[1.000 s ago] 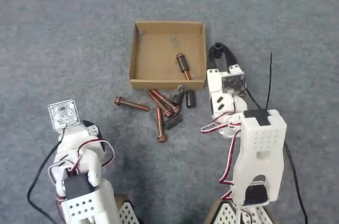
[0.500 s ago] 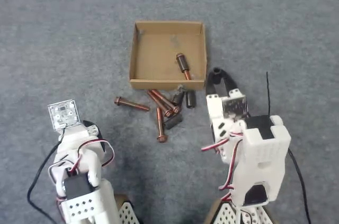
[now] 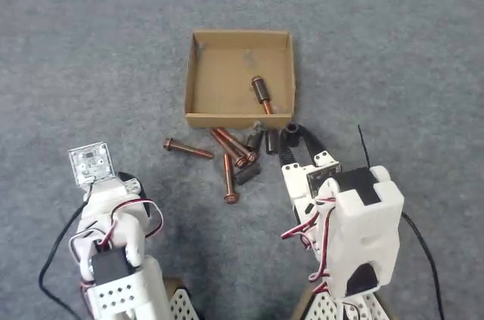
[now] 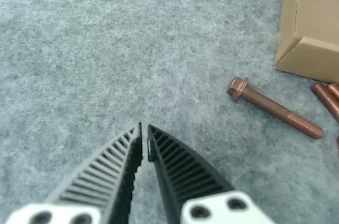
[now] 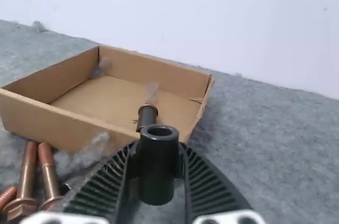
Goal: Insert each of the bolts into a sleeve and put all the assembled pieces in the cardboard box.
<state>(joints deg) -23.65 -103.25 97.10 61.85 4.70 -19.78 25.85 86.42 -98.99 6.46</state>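
A: Right gripper (image 5: 156, 148)?
B: Clamped on upright black sleeve (image 5: 157, 173), just before cardboard box (image 3: 223, 78) front wall.
A: Left gripper (image 4: 144, 127)?
B: Nearly closed, empty, well off the box; loose bolts (image 3: 228, 176) beside that wall.

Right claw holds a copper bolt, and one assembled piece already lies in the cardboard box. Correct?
No: the right claw grips a black sleeve, not a copper bolt, as the right wrist view shows. One assembled piece does lie in the cardboard box.
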